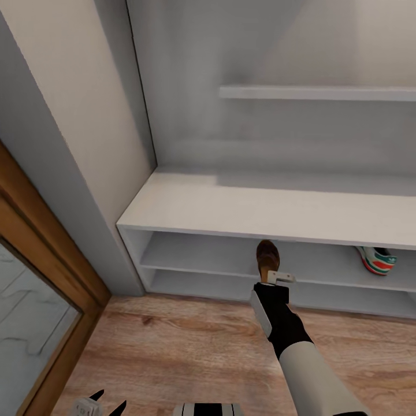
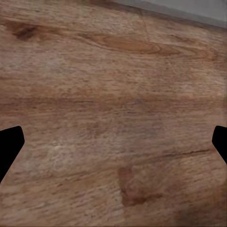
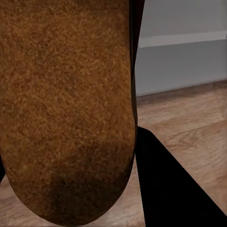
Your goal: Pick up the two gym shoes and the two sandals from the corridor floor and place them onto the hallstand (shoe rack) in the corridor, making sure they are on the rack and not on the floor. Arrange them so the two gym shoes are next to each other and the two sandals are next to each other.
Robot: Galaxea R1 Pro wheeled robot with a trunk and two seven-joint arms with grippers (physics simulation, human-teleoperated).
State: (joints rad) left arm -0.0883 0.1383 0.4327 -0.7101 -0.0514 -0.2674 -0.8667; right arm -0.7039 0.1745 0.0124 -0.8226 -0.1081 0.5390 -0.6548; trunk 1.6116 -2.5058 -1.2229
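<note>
My right gripper (image 1: 273, 278) is shut on a dark-brown sandal (image 1: 267, 257) and holds it toe-first at the front edge of the upper slot of the light-grey hallstand (image 1: 242, 208). The right wrist view shows the sandal's tan insole (image 3: 66, 104) up close, with a black finger (image 3: 165, 184) beside it. One cream gym shoe (image 1: 377, 260) with green stripes and an orange heel lies in the same slot, far to the right. Low at the near left, my left gripper (image 1: 107, 403) hangs open over the wood corridor floor (image 2: 113, 94), its fingertips (image 2: 9, 144) spread wide with nothing between them.
A grey wall shelf (image 1: 318, 92) projects above the bench top. A wooden door frame with a glass panel (image 1: 40, 289) and a grey wall corner (image 1: 98, 231) close the left side. Bare plank floor (image 1: 185, 346) lies in front of the rack.
</note>
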